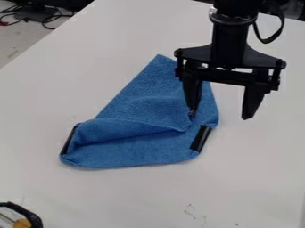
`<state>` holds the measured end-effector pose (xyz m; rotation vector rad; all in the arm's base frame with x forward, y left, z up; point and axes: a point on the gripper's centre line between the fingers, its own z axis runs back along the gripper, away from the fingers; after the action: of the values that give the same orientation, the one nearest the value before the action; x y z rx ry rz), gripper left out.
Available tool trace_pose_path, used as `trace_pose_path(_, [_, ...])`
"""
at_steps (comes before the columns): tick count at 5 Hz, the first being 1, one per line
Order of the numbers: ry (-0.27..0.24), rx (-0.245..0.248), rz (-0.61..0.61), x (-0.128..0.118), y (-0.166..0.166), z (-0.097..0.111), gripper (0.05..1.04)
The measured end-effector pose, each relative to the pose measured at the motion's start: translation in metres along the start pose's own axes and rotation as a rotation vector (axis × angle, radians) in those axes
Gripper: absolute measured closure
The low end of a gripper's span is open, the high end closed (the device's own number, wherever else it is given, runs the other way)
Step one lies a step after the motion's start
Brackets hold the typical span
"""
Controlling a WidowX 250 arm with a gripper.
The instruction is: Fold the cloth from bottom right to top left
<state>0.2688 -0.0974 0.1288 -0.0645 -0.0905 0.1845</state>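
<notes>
The gripper (219, 116) hangs above the right side of the cloth, open wide, with nothing between its fingers. One finger is over the cloth's right part, and the other is over the bare table to the right. The blue cloth (140, 149) lies in the middle of the table, narrowing to a point at the top. A folded layer with a loose edge crosses its lower half. Black strips show at its lower left edge and lower right edge.
The white table (256, 173) extends around the cloth. A black-rimmed object with a yellow part (22, 222) stands at the bottom left corner. Cables (51, 18) lie on the floor beyond the table's upper left edge.
</notes>
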Motion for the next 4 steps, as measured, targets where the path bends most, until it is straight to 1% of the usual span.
trace_pose_path(1, [0.021, 0.013, 0.0, -0.001, 0.001, -0.007, 0.084])
trace_pose_path(2, [0.004, 0.032, 0.048, 0.009, 0.019, -0.015, 0.084])
trace_pose_path(3, [0.043, 0.083, 0.066, 0.031, 0.036, -0.037, 0.084])
trace_pose_path(4, [0.017, 0.089, 0.038, 0.065, 0.041, -0.051, 0.084])
